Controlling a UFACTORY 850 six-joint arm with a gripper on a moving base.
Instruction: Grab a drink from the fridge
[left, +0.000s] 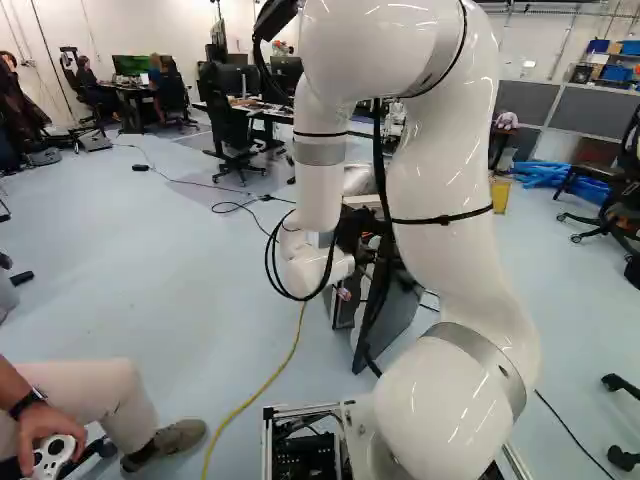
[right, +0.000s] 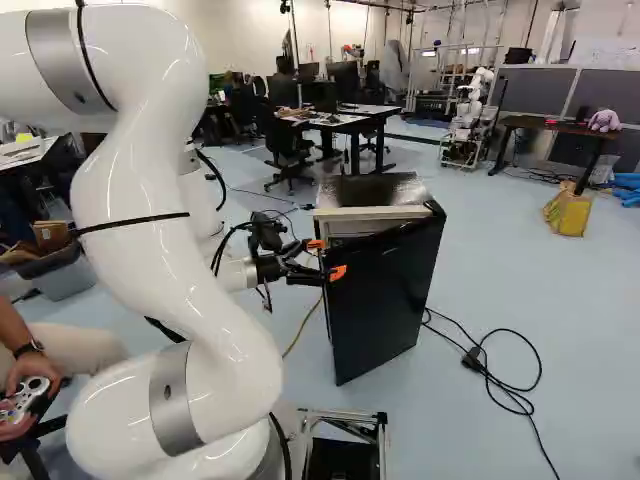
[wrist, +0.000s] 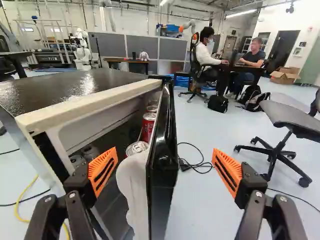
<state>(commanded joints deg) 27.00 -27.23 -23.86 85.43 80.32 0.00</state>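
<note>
Fridge (right: 370, 188) on the floor (right: 480, 290), near, just ahead of the arm (right: 150, 210). Door (right: 385, 300) ajar; its black outer face shows in the right base view. In the left base view the arm hides part of the fridge.

Tool (right: 328, 258) at the door's free edge. Fingers spread wide, nothing gripped. Wrist view: door edge stands between them, one orange pad (wrist: 103, 171) on the side of the opening, the other outside the door, a clear gap on that outer side. Cannot tell if the inner finger touches the door's white lining (wrist: 132, 187).

Drinks: a row of cans on the door's inner side. Nearest can (wrist: 136, 148) shows a silvery top; a red can (wrist: 148, 126) stands upright just beyond, more behind it. Further cans (wrist: 90, 151) low inside the fridge, partly hidden; number uncertain.

Yellow cable (left: 250, 398) on the floor, left of the fridge. Black cable (right: 525, 385) looped on the floor to its right. Far right of the right base view: plush toy (right: 604, 120) on a table (right: 545, 123), yellow bin (right: 568, 213) nearer. Another robot (right: 468, 115) far off, left of that table.
</note>
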